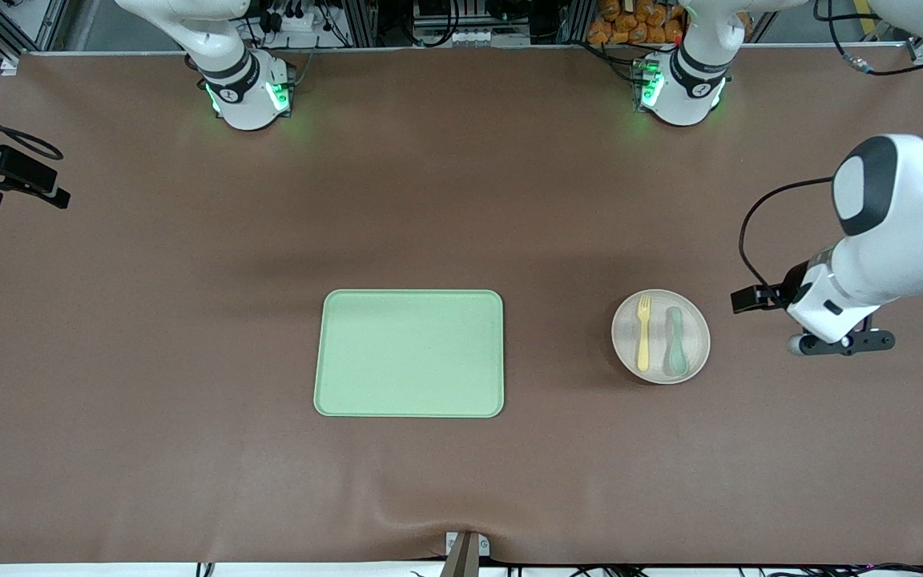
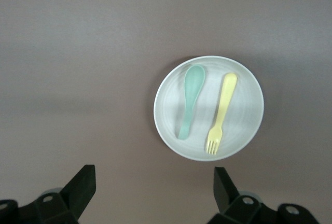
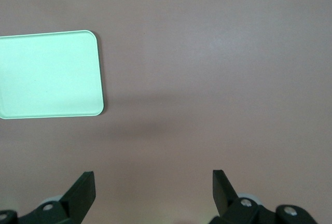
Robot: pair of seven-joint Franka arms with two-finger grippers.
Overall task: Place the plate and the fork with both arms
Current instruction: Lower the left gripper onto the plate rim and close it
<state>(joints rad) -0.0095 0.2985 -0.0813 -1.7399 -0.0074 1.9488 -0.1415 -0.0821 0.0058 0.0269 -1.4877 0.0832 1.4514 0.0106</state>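
The plate (image 1: 660, 336) sits on the tabletop (image 1: 189, 320) beside the green tray (image 1: 409, 353), toward the left arm's end, holding the fork (image 1: 643, 333) and a spoon (image 1: 675, 342). The left tool (image 1: 834, 343) hovers just beside the plate, spread wide. The right tool (image 3: 154, 193), apparently away from the tray, is also wide

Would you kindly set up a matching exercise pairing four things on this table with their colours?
Things:
1. plate
2. fork
3. spoon
4. tray

Colours:
A. light green
B. pale yellow
C. pale beige
D. grey-green

Pairs: 1-C, 2-B, 3-D, 4-A
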